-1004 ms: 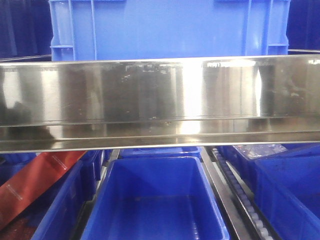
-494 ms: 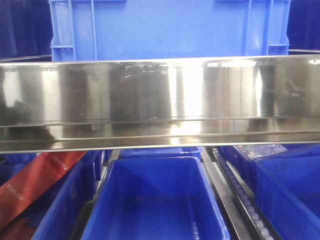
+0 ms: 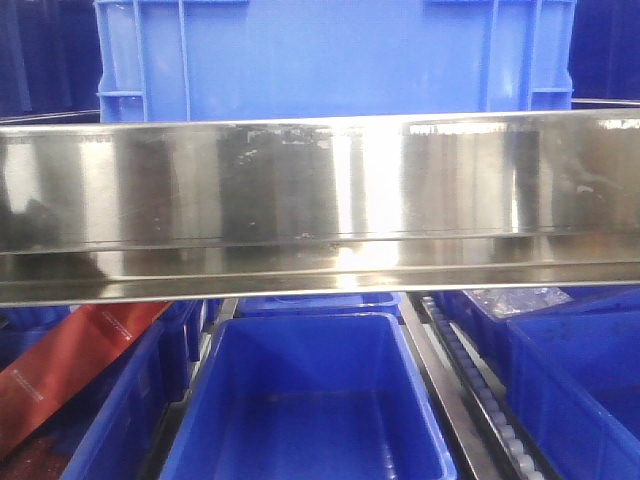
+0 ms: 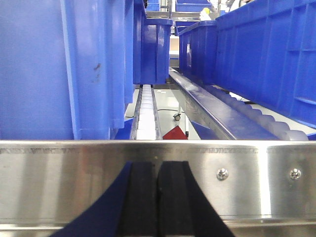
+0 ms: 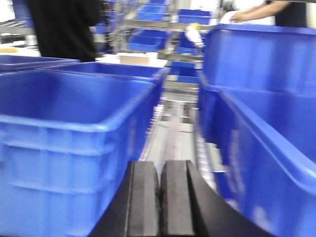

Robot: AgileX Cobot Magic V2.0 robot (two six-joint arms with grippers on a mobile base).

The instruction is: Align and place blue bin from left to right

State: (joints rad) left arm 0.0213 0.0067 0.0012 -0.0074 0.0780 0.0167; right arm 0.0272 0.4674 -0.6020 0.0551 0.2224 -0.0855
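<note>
The blue bin point(image 3: 330, 60), bright blue with raised vertical ribs and small corner ledges, stands behind the shiny steel rail point(image 3: 320, 200) at the top of the front view. Neither gripper shows in that view. In the left wrist view my left gripper point(image 4: 158, 170) is shut with nothing between its black pads, low against the steel rail point(image 4: 256, 177). A ribbed blue crate wall point(image 4: 49, 69) rises just beyond the rail on the left. In the blurred right wrist view my right gripper point(image 5: 161, 173) is shut and empty, over the gap between two blue crates.
Below the rail sit an open blue crate point(image 3: 310, 400), more crates either side, a red strip point(image 3: 70, 360) at left and a roller track point(image 3: 480, 400). White rollers point(image 4: 146, 111) and a blue rail point(image 4: 217, 113) run between crate rows. A dark-clothed person point(image 5: 64, 27) stands far back.
In the front view the blue bin has shifted a few pixels to the left, and the crate below the rail has too. No gripper shows in the earlier frames.
</note>
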